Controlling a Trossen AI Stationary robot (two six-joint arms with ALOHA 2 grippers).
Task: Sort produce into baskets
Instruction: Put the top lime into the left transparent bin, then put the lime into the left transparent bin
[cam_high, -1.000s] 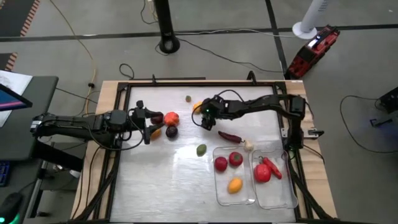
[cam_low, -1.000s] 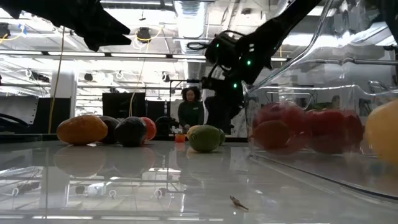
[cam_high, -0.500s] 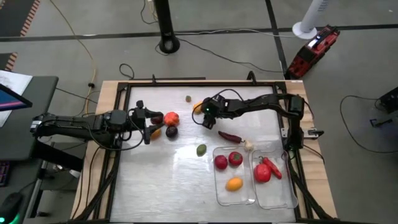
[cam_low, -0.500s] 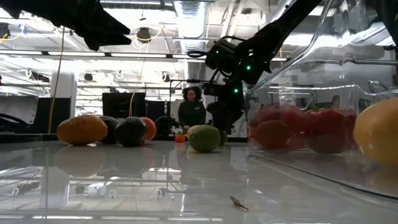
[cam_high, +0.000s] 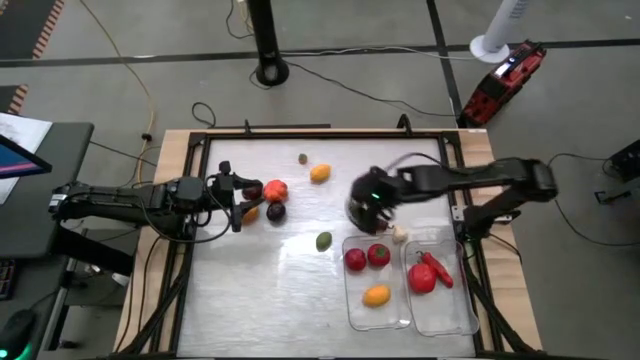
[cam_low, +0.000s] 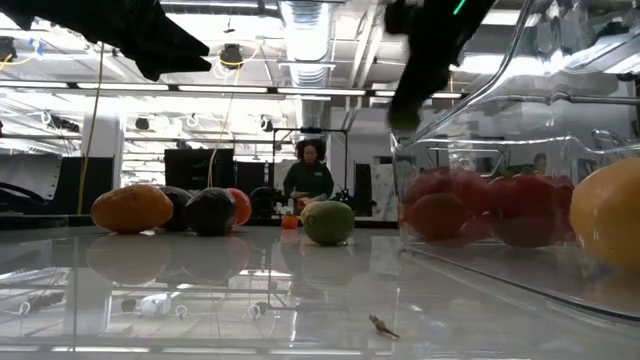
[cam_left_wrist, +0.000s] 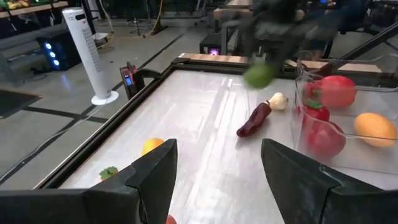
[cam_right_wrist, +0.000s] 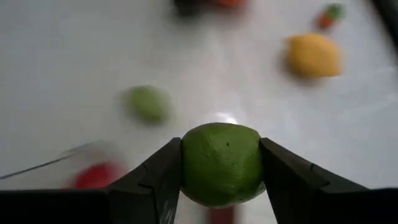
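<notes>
My right gripper (cam_high: 365, 207) hangs above the table's middle, just beyond the far end of the baskets, shut on a green lime (cam_right_wrist: 221, 163). In the low view it sits high up (cam_low: 405, 112). Two clear baskets (cam_high: 352, 300) (cam_high: 470, 310) stand at the near right, holding red and orange produce. My left gripper (cam_high: 238, 203) waits open at the left beside a red fruit (cam_high: 275, 189) and a dark purple one (cam_high: 276, 211). Its fingers (cam_left_wrist: 149, 171) hold nothing. A green fruit (cam_high: 323, 241) and an orange one (cam_high: 320, 173) lie loose on the table. My right gripper pinches the lime by two opposite sides (cam_right_wrist: 189, 165) between its two fingers, which come from above and point down. The lime is lifted clear of the table and fills the gap between the fingers.
A dark red chili (cam_left_wrist: 254, 119) and a white garlic bulb (cam_high: 400, 233) lie just beyond the baskets' far ends, under my right gripper. A small item (cam_high: 302, 158) sits near the far edge. The near left of the table is bare. A person stands in the room behind (cam_low: 308, 175).
My right gripper has risen from the table beside the orange fruit and swung toward the baskets at the near right, carrying the lime lifted clear. The orange fruit has stayed where it was.
</notes>
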